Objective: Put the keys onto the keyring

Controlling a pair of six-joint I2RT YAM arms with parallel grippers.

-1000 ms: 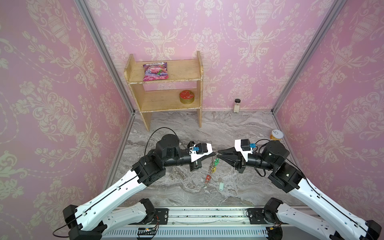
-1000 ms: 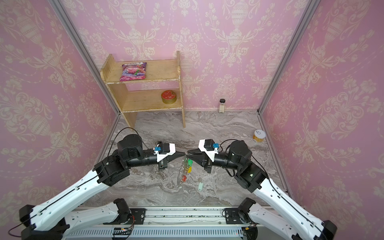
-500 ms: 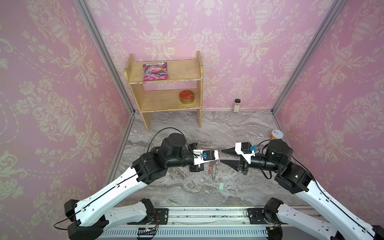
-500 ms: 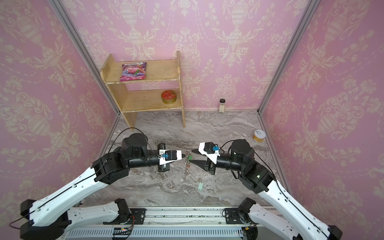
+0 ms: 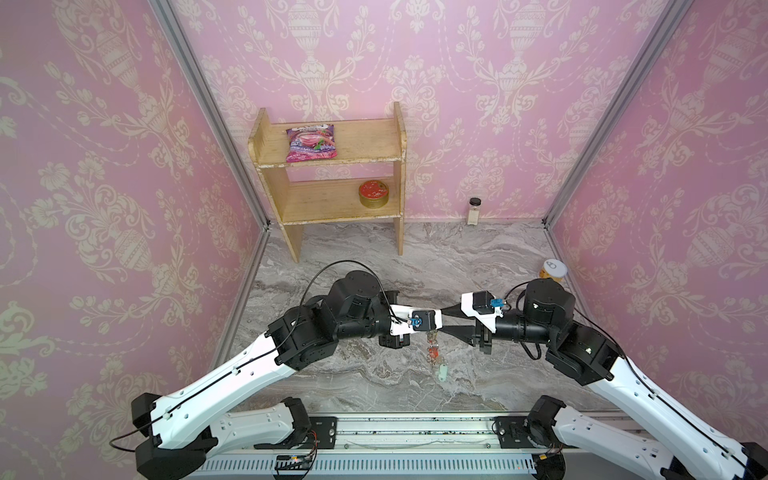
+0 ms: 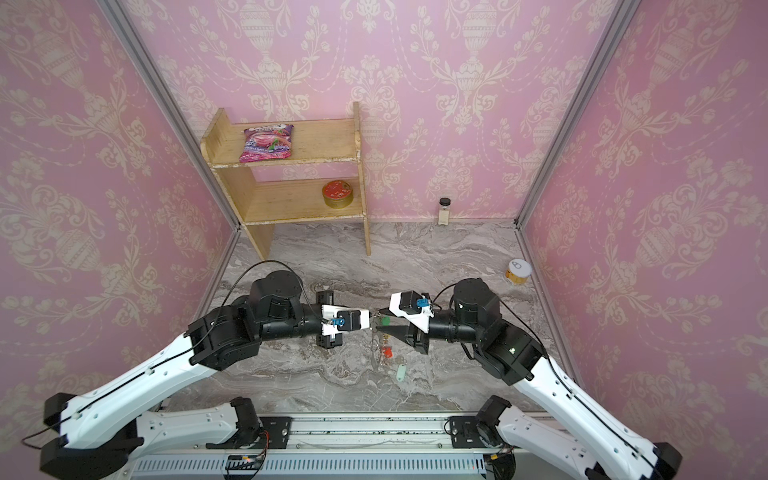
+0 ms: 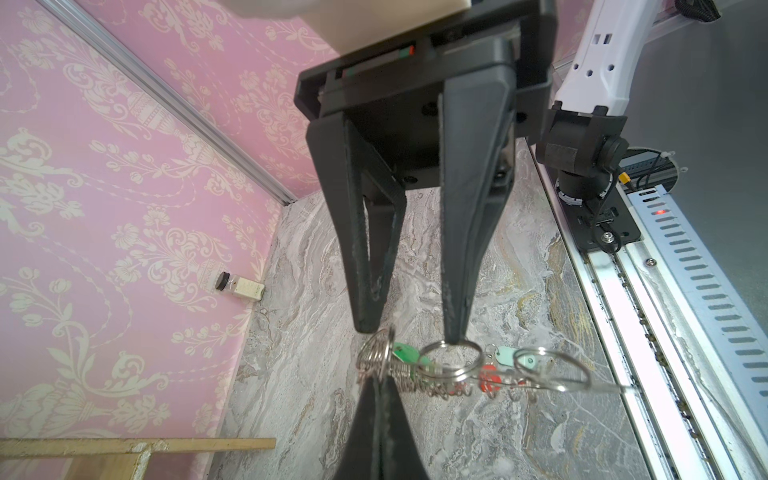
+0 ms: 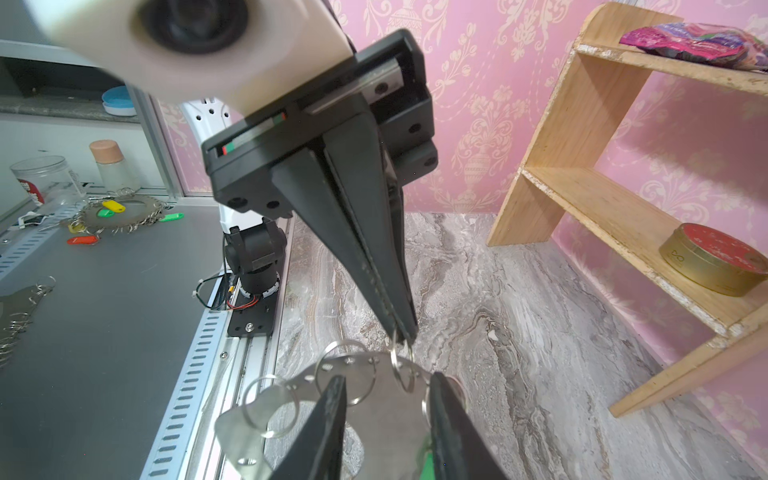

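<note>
The left gripper (image 8: 402,332) is pinched shut on the rim of the large flat grey metal keyring (image 8: 384,405), which hangs below its tips with its small silver loops and coloured tags. The right gripper (image 7: 409,332) meets it tip to tip, its fingers narrowly parted and holding nothing, with one tip touching a loop. The silver keys with the pale mint-green plastic tag (image 6: 400,371) lie on the grey marbled tabletop (image 6: 436,257), below both grippers' tips.
</note>
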